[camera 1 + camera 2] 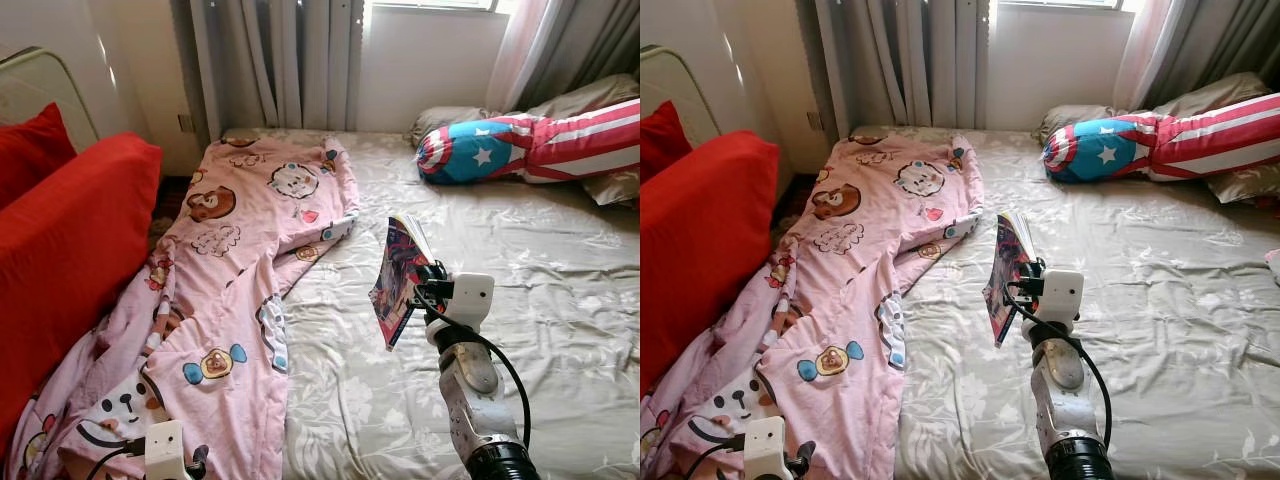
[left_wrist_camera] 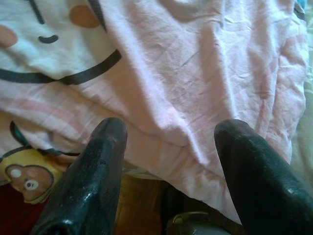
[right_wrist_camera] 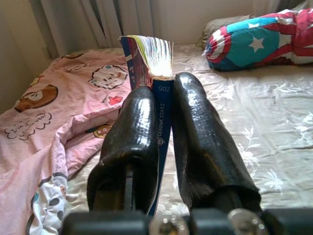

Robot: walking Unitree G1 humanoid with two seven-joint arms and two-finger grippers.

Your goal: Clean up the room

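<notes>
1. Comic book with a colourful glossy cover and a blue spine is clamped between the two long black fingers of the right gripper; the spine is pinched from both sides and the fanned pages rise above the fingertips.
2. In the head views the book is seen at centre frame, held upright on its edge above the grey floral bedsheet, at the tip of the silver right arm that enters from the lower edge.
3. Just to the left of the held book, the pink cartoon-printed blanket is spread in a long rumpled strip down the left half of the bed.
4. The left gripper is seen at the lower left corner of the head views, low over the blanket's near end; its two black fingers are held apart with nothing between them.
5. A star-and-stripe patterned bolster in red, white and blue is laid across the upper right of the frame, well apart from the book.
6. Red cushions are seen at the left edge, beside the blanket.
</notes>
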